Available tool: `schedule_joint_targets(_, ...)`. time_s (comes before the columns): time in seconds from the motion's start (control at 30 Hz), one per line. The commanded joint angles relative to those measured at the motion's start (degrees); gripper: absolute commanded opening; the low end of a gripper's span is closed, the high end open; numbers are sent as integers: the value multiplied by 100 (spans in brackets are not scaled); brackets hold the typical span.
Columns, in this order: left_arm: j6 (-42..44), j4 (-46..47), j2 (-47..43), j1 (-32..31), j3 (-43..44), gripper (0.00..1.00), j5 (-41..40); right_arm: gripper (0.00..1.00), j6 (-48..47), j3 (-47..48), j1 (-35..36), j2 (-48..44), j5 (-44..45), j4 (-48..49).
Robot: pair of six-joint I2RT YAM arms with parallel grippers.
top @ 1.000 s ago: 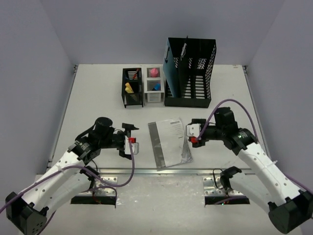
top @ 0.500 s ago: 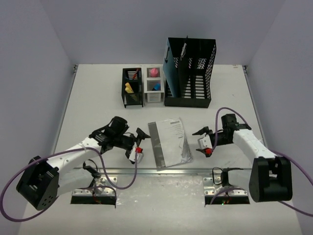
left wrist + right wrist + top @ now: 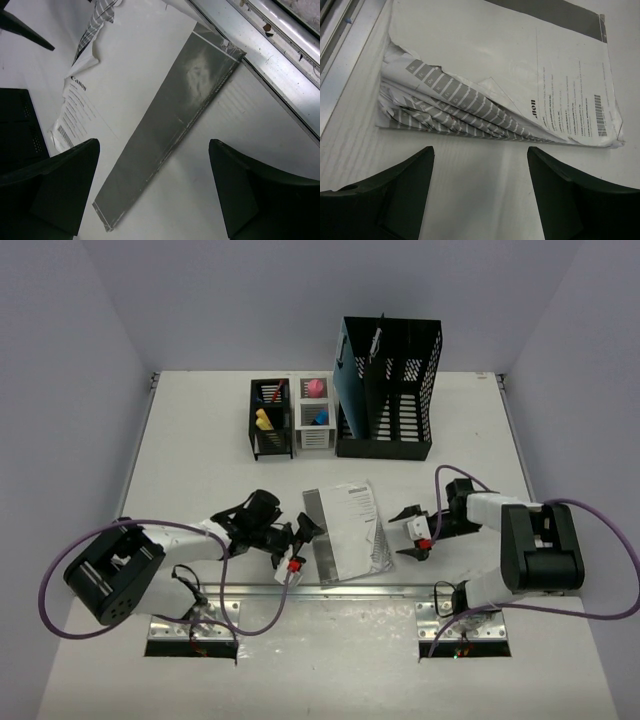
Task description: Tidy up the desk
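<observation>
The desk (image 3: 200,460) is a white tabletop between lilac walls. A thin white booklet with a grey strip (image 3: 347,530) lies flat near its front middle. My left gripper (image 3: 308,543) is open and empty, low over the desk just left of the booklet; the left wrist view shows the grey strip (image 3: 170,115) between the jaws (image 3: 152,185). My right gripper (image 3: 406,534) is open and empty just right of the booklet. In the right wrist view the gripper (image 3: 480,185) faces the booklet's fanned page edges (image 3: 470,110).
At the back stand a black mesh pen holder (image 3: 271,420), a small white organizer (image 3: 315,415) and a tall black file holder (image 3: 388,390). A metal rail (image 3: 330,590) and two mounting plates (image 3: 190,640) (image 3: 465,625) run along the near edge.
Both arms have folded down and drawn back. The left gripper has moved right, up to the booklet's left edge. The right gripper has dropped low beside its right edge.
</observation>
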Motion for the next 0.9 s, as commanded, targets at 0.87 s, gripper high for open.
schedule_joint_targets(0.87,84,1862,1119,-823,-283,88,436,59,-3512,-309,1088,242,-384,125)
